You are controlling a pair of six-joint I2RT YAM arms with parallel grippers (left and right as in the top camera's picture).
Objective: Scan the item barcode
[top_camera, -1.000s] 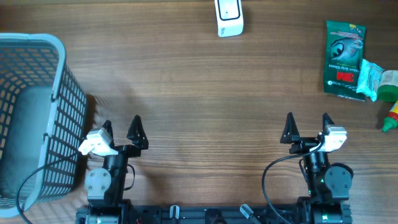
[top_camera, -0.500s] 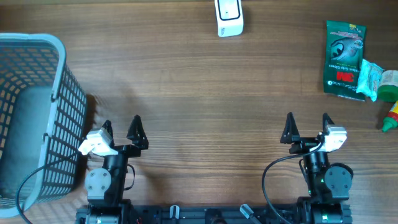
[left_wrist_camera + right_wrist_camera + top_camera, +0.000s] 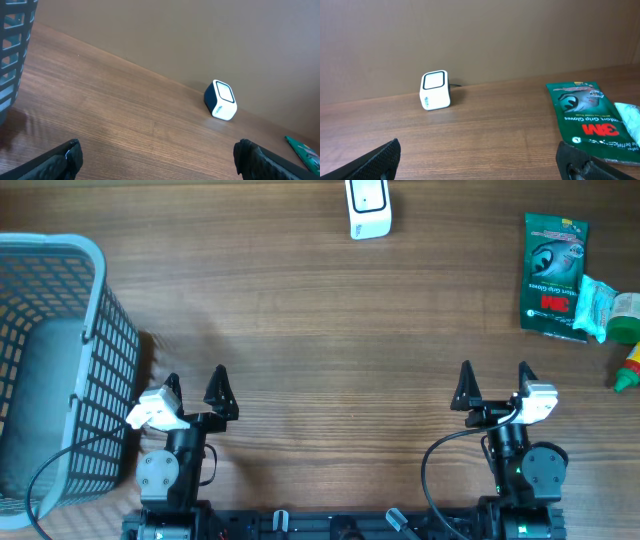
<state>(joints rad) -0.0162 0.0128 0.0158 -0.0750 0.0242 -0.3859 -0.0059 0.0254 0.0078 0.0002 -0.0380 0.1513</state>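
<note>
Both left fingers (image 3: 218, 383) and right fingers (image 3: 465, 383) gape empty, open table (image 3: 320, 330) between basket (image 3: 112, 360) and scanner (image 3: 368, 210).

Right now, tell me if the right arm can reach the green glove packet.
Probably yes: nothing stands between the open right hand and the green glove packet, which lies flat ahead of it.

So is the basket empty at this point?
Empty, as far as shown: the overhead view shows only bare grey floor inside the basket. Its left edge is out of frame.
</note>
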